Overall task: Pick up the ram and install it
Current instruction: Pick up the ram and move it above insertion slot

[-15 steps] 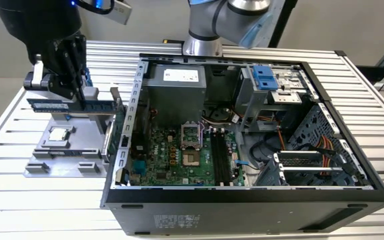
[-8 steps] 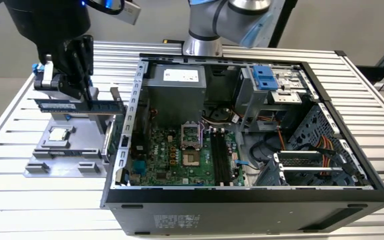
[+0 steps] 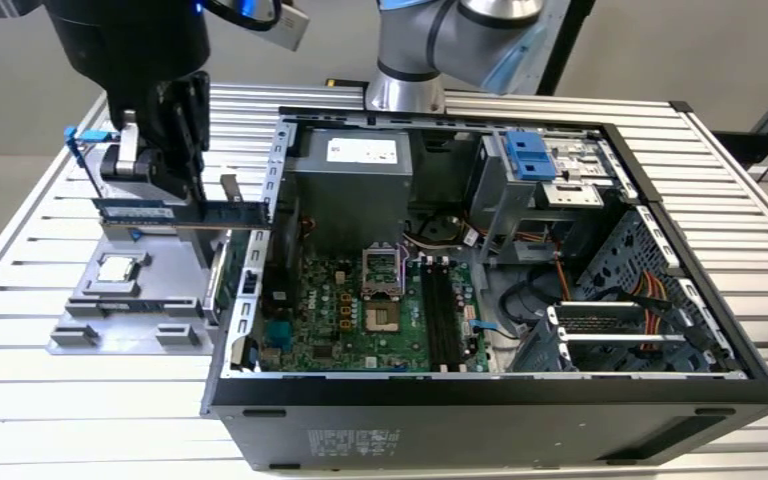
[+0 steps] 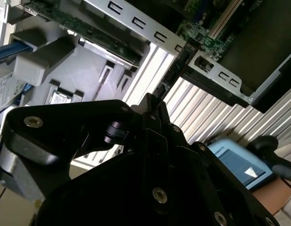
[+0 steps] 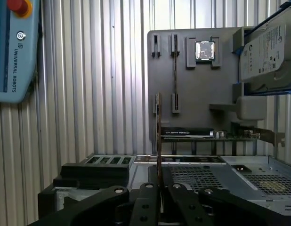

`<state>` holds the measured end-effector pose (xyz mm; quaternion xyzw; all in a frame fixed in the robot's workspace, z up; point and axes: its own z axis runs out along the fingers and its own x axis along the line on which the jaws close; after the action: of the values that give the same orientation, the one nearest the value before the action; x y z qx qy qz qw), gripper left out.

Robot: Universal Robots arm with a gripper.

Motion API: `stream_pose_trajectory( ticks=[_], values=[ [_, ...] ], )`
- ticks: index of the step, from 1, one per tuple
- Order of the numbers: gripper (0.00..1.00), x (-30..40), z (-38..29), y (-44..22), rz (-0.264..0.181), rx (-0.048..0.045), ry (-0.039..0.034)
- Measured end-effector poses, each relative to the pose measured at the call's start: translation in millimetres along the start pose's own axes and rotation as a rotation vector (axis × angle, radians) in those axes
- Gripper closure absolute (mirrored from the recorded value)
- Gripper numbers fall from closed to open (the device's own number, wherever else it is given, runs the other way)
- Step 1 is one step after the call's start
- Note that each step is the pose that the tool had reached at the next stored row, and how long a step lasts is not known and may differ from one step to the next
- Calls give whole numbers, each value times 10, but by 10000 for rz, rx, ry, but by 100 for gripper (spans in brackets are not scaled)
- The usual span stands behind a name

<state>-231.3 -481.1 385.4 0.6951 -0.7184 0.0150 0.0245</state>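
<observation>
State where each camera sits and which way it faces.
Exterior view: raised off the arm, looking down into the open computer case on the table; arm and gripper show.
First wrist view: behind the gripper, looking along the held ram to the tray; its fingers show.
Second wrist view: behind the gripper's black linkage, facing tray and case rim.
Both wrist views share tray and teach pendant.

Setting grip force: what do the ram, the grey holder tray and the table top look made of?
The ram: thin dark circuit-board laminate, matte, with a label strip. The grey holder tray: uniform matte grey with moulded slots, probably plastic. The table top: silvery ribbed slats with a dull sheen, likely aluminium profile.
</observation>
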Motion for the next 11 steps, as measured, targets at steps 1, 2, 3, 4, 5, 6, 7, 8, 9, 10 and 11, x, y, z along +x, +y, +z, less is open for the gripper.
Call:
stream_pose_trajectory(
  ticks=[1,2,3,4,5,6,7,8,9,10,11],
  values=[
    [100,-1,0,-21,0,-1,0],
    [100,-1,-1,-42,0,-1,0],
    [100,-2,-1,-63,1,0,1],
    [100,-3,-2,-82,0,-1,2],
    [100,-3,-2,-100,0,-1,1],
    [100,-4,-2,-117,0,-1,1],
    [100,-4,-2,-133,0,-1,1],
    [100,-5,-3,-148,0,-1,1],
    [100,-6,-3,-161,0,-1,1],
    [100,-7,-3,-171,0,-1,1],
    [100,-8,-3,-179,0,0,1]
  ],
)
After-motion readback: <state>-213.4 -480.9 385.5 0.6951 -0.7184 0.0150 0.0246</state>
